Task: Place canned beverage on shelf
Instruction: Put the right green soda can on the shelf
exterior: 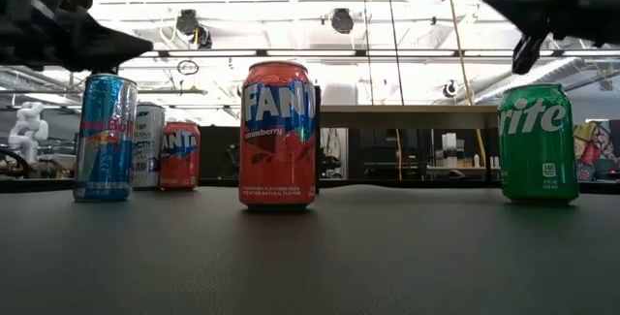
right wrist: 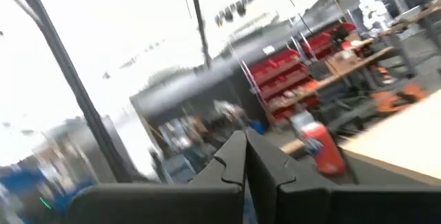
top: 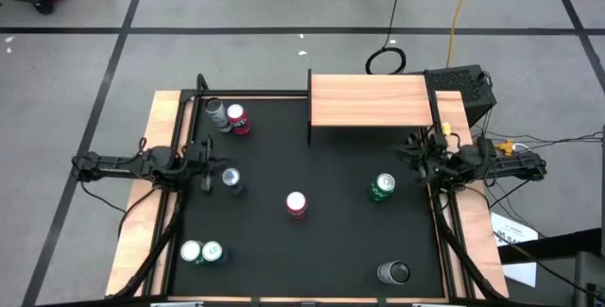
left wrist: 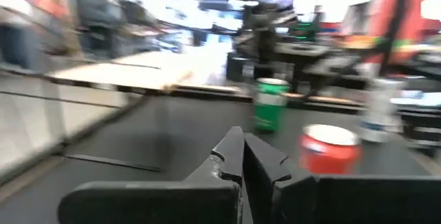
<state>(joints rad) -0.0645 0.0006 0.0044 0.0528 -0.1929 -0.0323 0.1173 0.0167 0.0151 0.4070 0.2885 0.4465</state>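
Several cans stand upright on the black mat (top: 340, 250). A red Fanta can (top: 296, 203) (exterior: 278, 133) is in the middle, a green Sprite can (top: 383, 187) (exterior: 538, 142) to its right, and a blue can (top: 231, 179) (exterior: 105, 137) to its left. The light wooden shelf (top: 369, 99) (exterior: 407, 110) stands at the far edge with nothing on it. My left gripper (top: 206, 154) (left wrist: 243, 156) is shut and touches nothing; it hangs above the mat at the left edge, beside the blue can. My right gripper (top: 416, 151) (right wrist: 244, 151) is also shut and touches nothing; it hangs at the right edge, tipped upward.
A silver can (top: 217, 113) and a second red can (top: 238, 121) stand at the far left. Two green-and-white cans (top: 201, 251) are near the front left, and a silver-white can (top: 393, 272) is at the front right. A black box (top: 463, 88) sits behind the shelf's right end.
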